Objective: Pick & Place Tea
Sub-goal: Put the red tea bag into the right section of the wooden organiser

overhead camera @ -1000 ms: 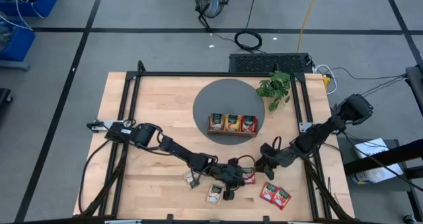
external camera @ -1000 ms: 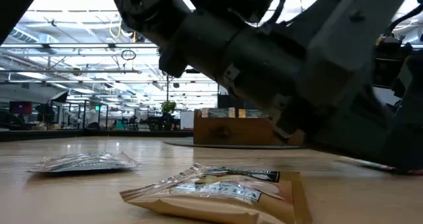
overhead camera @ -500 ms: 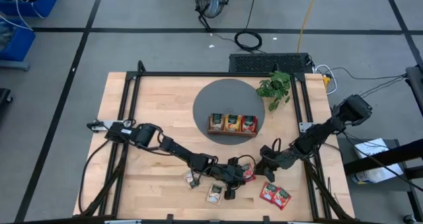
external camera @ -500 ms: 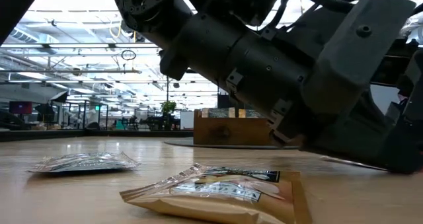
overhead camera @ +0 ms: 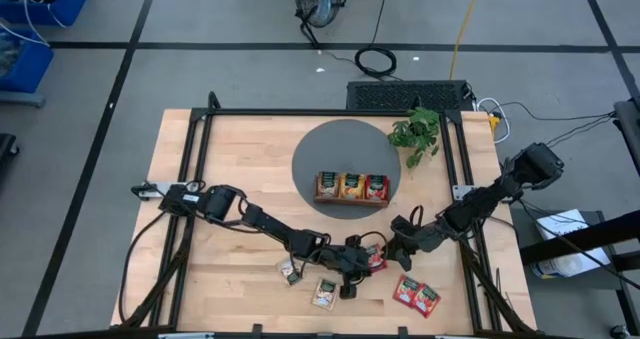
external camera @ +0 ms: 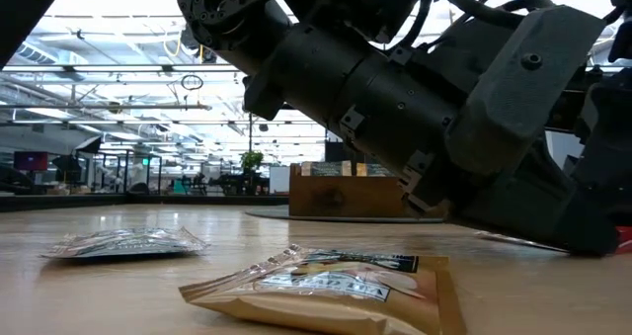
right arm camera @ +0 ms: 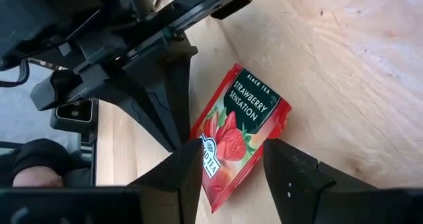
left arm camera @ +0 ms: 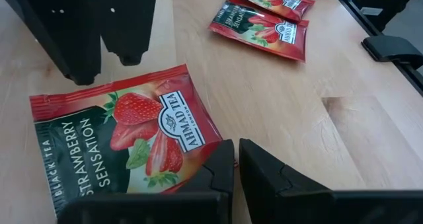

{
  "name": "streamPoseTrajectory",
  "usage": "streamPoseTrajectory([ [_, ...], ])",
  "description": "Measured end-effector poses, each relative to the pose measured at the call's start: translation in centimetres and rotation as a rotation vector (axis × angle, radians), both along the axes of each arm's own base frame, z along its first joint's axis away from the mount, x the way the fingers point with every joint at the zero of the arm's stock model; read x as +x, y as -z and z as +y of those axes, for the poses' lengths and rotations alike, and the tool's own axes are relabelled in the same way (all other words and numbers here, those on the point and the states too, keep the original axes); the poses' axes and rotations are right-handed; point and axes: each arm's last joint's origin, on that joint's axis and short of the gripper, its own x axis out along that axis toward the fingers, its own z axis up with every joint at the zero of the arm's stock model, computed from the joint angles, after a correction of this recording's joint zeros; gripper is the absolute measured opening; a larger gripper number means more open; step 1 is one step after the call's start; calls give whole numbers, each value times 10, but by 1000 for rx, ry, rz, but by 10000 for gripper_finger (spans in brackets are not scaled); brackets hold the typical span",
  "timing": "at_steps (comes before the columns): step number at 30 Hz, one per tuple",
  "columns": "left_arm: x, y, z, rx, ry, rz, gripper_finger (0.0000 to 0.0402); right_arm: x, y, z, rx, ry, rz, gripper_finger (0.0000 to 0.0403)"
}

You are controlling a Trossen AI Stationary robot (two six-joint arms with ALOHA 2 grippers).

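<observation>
Both grippers meet over one flat red strawberry tea sachet (left arm camera: 125, 151) lying on the pale wooden table (overhead camera: 240, 159). The left gripper (left arm camera: 235, 163) has its jaws nearly closed at the sachet's edge, pinching nothing. The right gripper (right arm camera: 232, 163) holds its jaws spread, the sachet just ahead between them.

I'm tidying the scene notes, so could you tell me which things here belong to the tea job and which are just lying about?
Job: strawberry sachet between both grippers; two red sachets; two pale sachets; tray.
Lying about: plant; round grey mat.
</observation>
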Motion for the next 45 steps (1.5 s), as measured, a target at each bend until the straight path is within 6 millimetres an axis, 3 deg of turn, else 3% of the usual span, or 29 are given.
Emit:
streamPoseTrajectory([
  [6, 0, 1, 0, -1, 0, -2, 30, 4, 0, 1, 28, -27, 73, 144],
  [11, 0, 1, 0, -7, -4, -6, 30, 22, -8, 6, 30, -58, 293, 143],
  [16, 0, 1, 0, -16, 7, -5, 30, 38, -23, 8, -57, -105, 389, 143],
  [22, 0, 1, -1, -19, 13, -5, 30, 40, -24, 6, -67, -93, 369, 143],
  [27, 0, 0, -1, -19, 15, -10, 30, 42, -19, 6, -25, -91, 235, 143],
  [34, 2, 0, 1, -23, 11, -22, 30, 42, -9, 6, -37, -116, 227, 140],
  [39, 2, 0, 2, -25, 11, -20, 30, 43, -9, 6, -66, -151, 194, 99],
  [45, 1, 0, 1, -16, 13, -25, 30, 46, -13, 7, -109, -172, 136, 10],
])
